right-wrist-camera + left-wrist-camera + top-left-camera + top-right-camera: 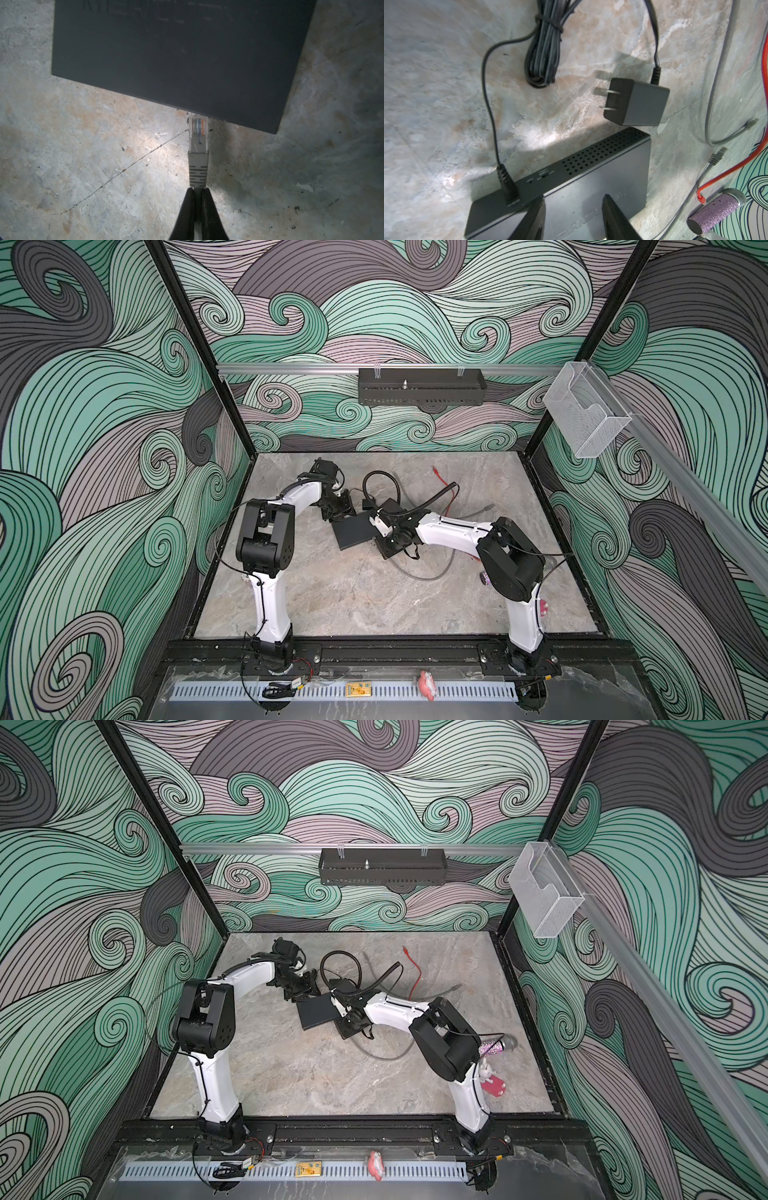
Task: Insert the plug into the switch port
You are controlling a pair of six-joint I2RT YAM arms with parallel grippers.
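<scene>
Partial "ERCU" on the switch [591,185]

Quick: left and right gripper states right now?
Left gripper: open, fingers over the switch.
Right gripper: closed, holding the plug from behind, its tip at the switch edge.

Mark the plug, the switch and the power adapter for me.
plug [198,133]: right wrist view, on its clear connector body.
switch [176,52]: right wrist view, on its flat top face.
power adapter [645,106]: left wrist view, on the side of its black body.
</scene>
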